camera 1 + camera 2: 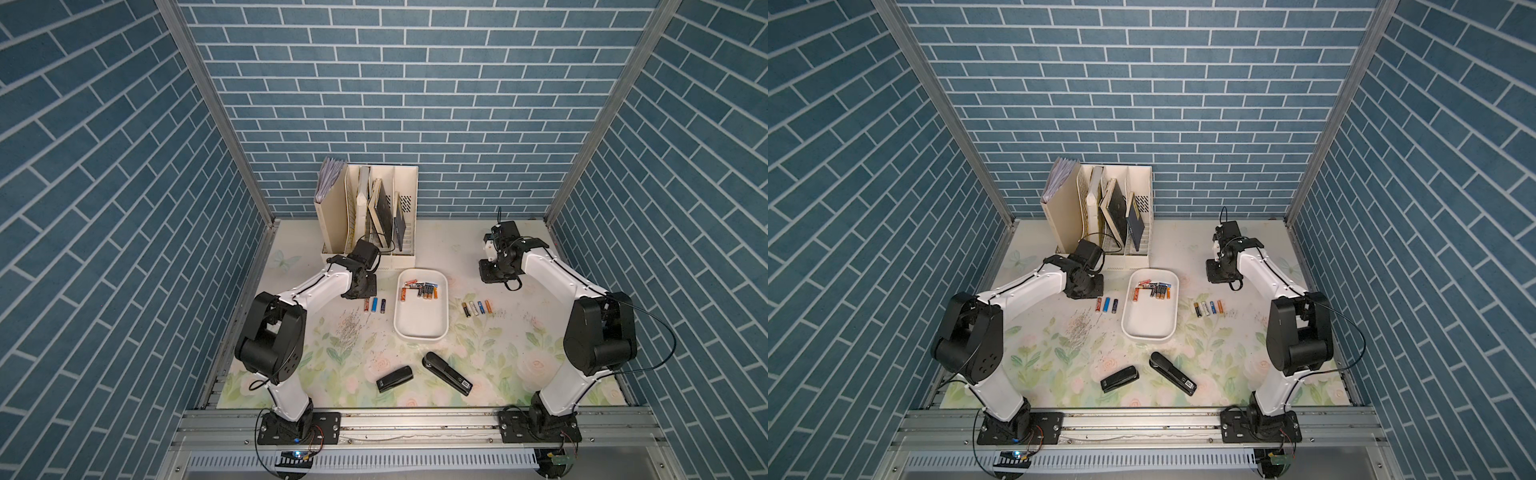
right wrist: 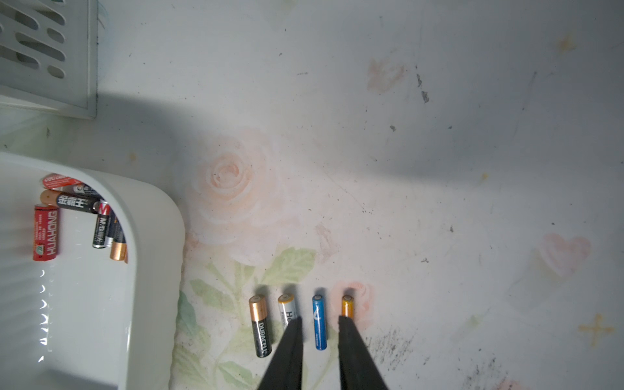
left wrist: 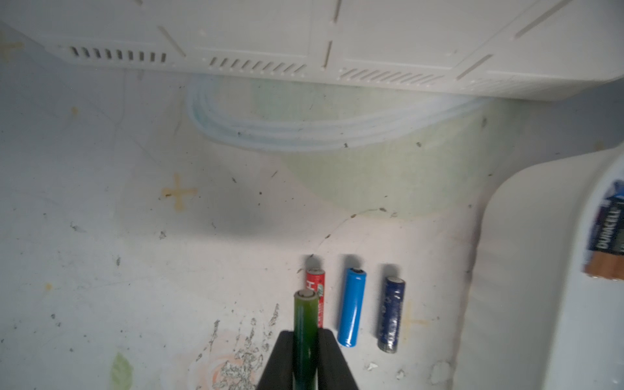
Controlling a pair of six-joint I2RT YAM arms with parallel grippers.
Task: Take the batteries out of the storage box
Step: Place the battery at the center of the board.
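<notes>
Left hand (image 3: 305, 336): clamped on a green battery (image 3: 305, 309), just above three cells (image 3: 351, 307) lying on the bench (image 3: 135, 236).
Right hand (image 2: 320, 326): jaws apart, empty, over a row of four cells (image 2: 260, 326).
Storage box (image 1: 420, 332): mid-bench between both rows, batteries (image 1: 419, 289) clustered at its far end.

Both top views are looking steeply down from high in front over the whole table (image 1: 453, 245); the wrist cameras are hovering close above it, each catching the box (image 3: 526, 256) edge.
</notes>
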